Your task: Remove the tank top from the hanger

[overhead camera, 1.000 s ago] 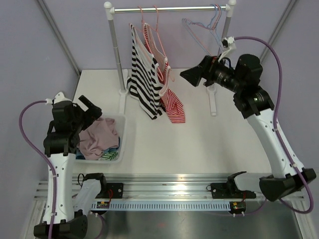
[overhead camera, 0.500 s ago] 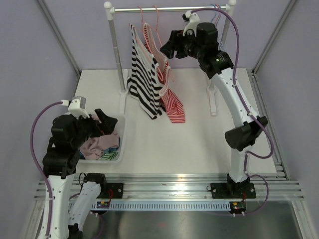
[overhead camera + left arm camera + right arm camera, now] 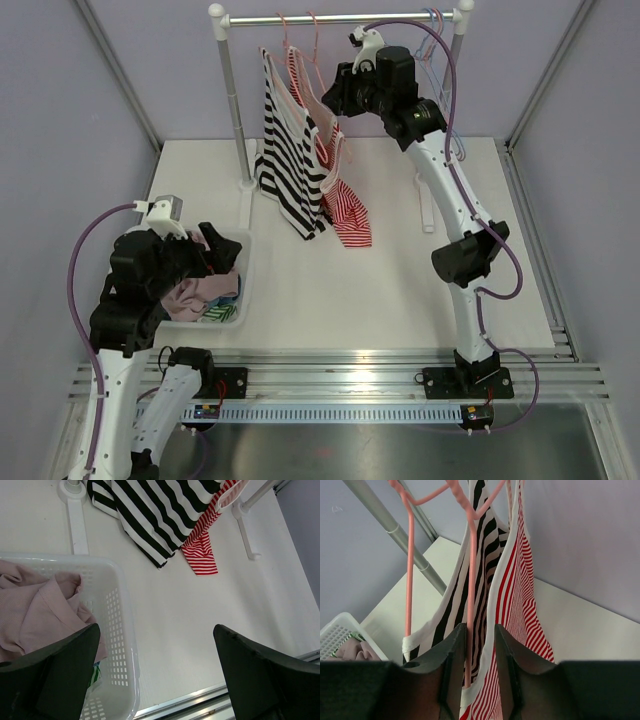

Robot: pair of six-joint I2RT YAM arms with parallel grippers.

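Right gripper (image 3: pixel 475 647) nudged slightly nearer the hung tops since 0.5 s ago | narrowly parted, pink hanger (image 3: pixel 468 605) wire seen between its fingers | red-striped tank top (image 3: pixel 520 605) hung just beyond, black-striped top (image 3: pixel 482 565) beside it | left gripper (image 3: pixel 156 630) held wide above basket (image 3: pixel 117 630)

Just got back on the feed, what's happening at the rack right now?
The right claw is up at the rail, straddling a pink hanger arm and a strap of the red-striped tank top. Whether it grips is unclear. That top and the black-striped tank top both hang on their hangers. The left claw hangs open over the white basket, holding nothing.
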